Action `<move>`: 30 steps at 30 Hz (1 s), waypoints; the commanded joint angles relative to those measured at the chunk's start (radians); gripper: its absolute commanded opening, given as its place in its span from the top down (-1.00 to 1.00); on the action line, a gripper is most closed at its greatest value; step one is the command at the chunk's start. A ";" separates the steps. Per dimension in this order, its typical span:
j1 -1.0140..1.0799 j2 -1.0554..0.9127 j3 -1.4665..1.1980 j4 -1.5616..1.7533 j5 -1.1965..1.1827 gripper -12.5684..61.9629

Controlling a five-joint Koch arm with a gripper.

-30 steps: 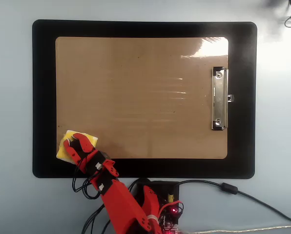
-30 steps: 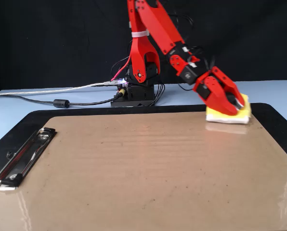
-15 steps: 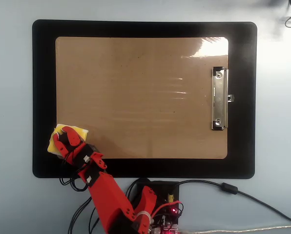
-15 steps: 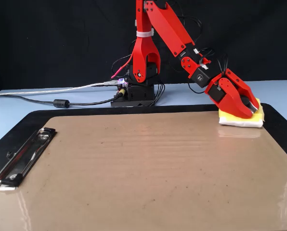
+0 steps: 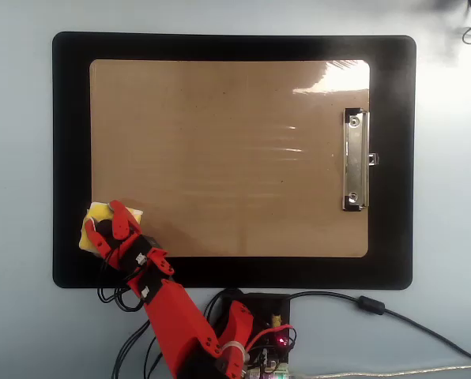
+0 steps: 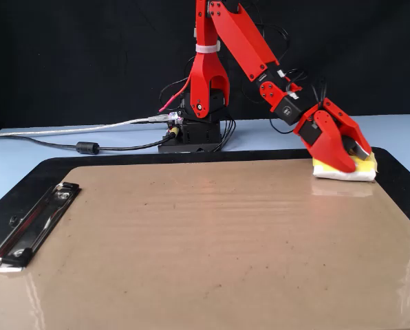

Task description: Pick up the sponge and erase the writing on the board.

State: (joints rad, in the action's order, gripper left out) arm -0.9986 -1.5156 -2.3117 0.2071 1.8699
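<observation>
Bare brown board (image 5: 227, 158) on black mat (image 5: 69, 158) — tool (image 5: 103, 220) spread over sponge (image 5: 93, 215).

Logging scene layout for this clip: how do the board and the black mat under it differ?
The board is tan-brown; the black mat is matte black. The board is smaller and lies on the mat, which frames it on all sides. The board carries a silver clip at its right edge in the overhead view; the mat is plain. Both are flat rectangles with rounded corners.
</observation>
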 commanded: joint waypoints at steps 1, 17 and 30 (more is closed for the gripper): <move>-0.006 -0.061 -0.035 -0.005 0.009 -0.21; -0.026 -0.345 0.025 0.003 0.127 -0.22; 0.612 -0.839 -0.170 -0.713 -0.282 -0.20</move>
State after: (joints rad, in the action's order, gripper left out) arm -0.4556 -2.3102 -2.5203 -0.3973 1.7871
